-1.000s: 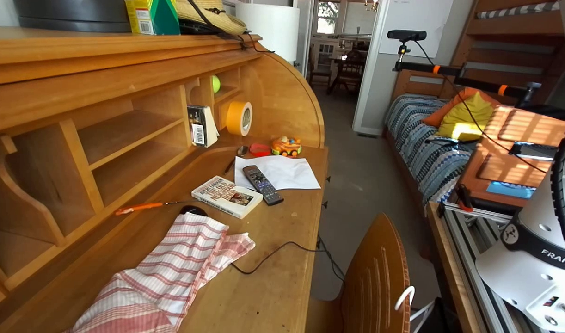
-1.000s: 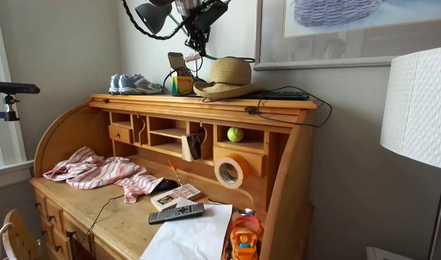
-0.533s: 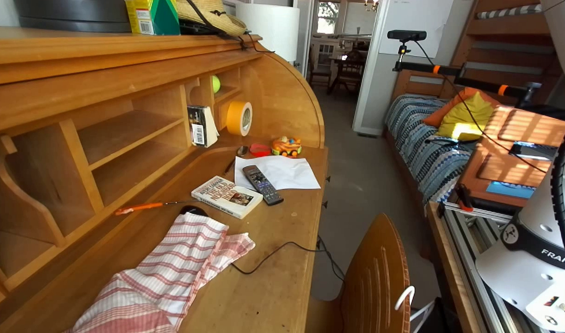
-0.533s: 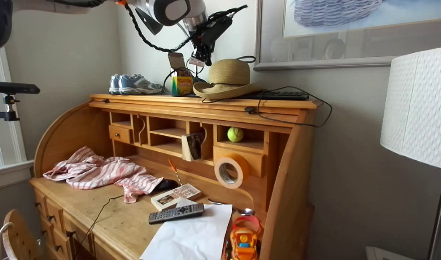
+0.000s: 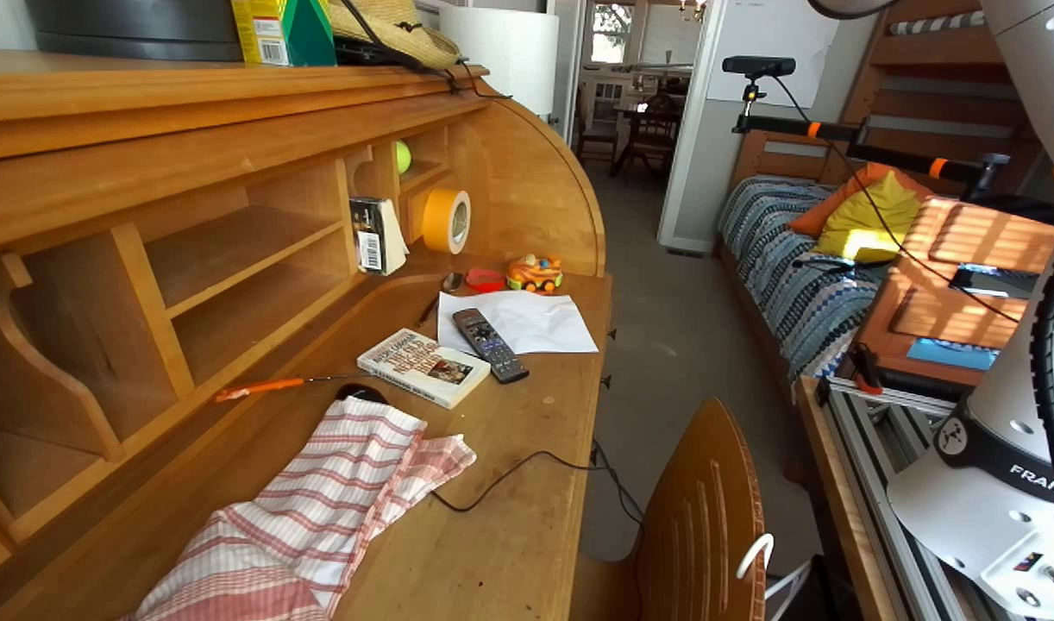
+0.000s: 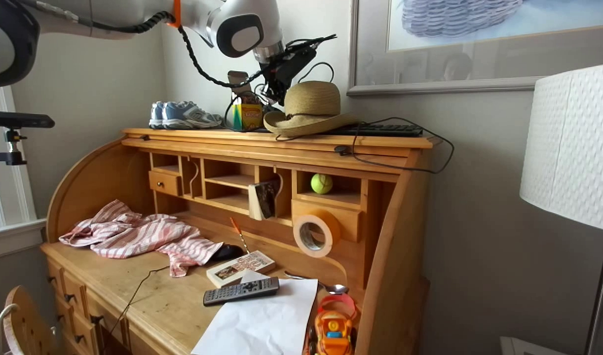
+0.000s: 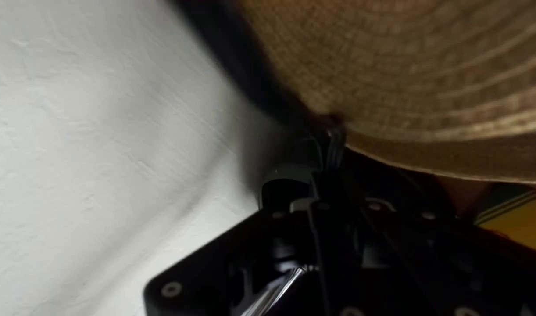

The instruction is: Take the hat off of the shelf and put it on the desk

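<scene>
The tan straw hat sits crown up on the shelf, the desk's top board, in both exterior views. Its woven surface fills the upper right of the wrist view. My gripper is low beside the hat's crown, just above the brim's left side. In the wrist view the jaws are close together, and a blurred black cord runs to their tips. I cannot tell whether the cord belongs to the hat. The desk's writing surface lies below.
Sneakers, a crayon box and a keyboard flank the hat. The wall is close behind my gripper. A striped cloth, book, remote, paper and toy car lie on the desk. A chair stands in front.
My gripper has come down from above the shelf to beside the crown. The hat has shifted very slightly left. The black cord loop behind it has changed from flat to arched.
</scene>
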`<state>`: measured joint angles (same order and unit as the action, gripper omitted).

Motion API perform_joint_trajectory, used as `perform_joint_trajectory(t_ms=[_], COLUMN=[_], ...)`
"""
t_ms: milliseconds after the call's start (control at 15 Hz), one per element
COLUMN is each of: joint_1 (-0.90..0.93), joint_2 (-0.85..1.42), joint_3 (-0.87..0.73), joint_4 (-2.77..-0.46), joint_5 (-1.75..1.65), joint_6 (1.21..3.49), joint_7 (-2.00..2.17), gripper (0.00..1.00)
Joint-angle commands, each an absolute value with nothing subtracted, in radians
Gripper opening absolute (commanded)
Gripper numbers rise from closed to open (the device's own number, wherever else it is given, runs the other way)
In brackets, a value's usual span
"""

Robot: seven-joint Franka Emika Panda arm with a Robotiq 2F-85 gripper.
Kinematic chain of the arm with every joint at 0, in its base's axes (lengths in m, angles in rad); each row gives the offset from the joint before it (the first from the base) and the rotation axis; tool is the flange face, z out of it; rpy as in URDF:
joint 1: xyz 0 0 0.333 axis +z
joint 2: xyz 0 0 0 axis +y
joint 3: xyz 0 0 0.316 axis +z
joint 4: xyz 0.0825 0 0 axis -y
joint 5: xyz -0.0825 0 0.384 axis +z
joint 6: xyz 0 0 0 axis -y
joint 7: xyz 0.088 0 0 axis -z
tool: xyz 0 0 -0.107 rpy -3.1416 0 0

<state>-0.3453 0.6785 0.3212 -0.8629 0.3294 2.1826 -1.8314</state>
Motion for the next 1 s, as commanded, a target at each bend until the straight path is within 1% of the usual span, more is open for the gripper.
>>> perform_joint_trajectory(t_ms=[0, 67, 133, 333, 467, 533, 667, 933], joint_1=[-0.329, -0.327, -0.324, -0.311, -0.299, -0.296, -0.284, -0.259], joint_2=[0.730, 0.734, 0.735, 0.725, 0.711, 0.703, 0.687, 0.654], joint_3=[0.323, 0.322, 0.321, 0.311, 0.303, 0.305, 0.297, 0.272], joint_4=[-0.814, -0.809, -0.804, -0.768, -0.734, -0.714, -0.682, -0.636], joint_5=[0.336, 0.335, 0.334, 0.320, 0.312, 0.312, 0.300, 0.266], joint_6=[2.201, 2.207, 2.210, 2.195, 2.192, 2.193, 2.191, 2.198], joint_7=[-1.802, -1.793, -1.782, -1.737, -1.686, -1.676, -1.653, -1.605], gripper=[0.33, 0.35, 0.41, 0.65, 0.78, 0.87, 1.00, 1.00])
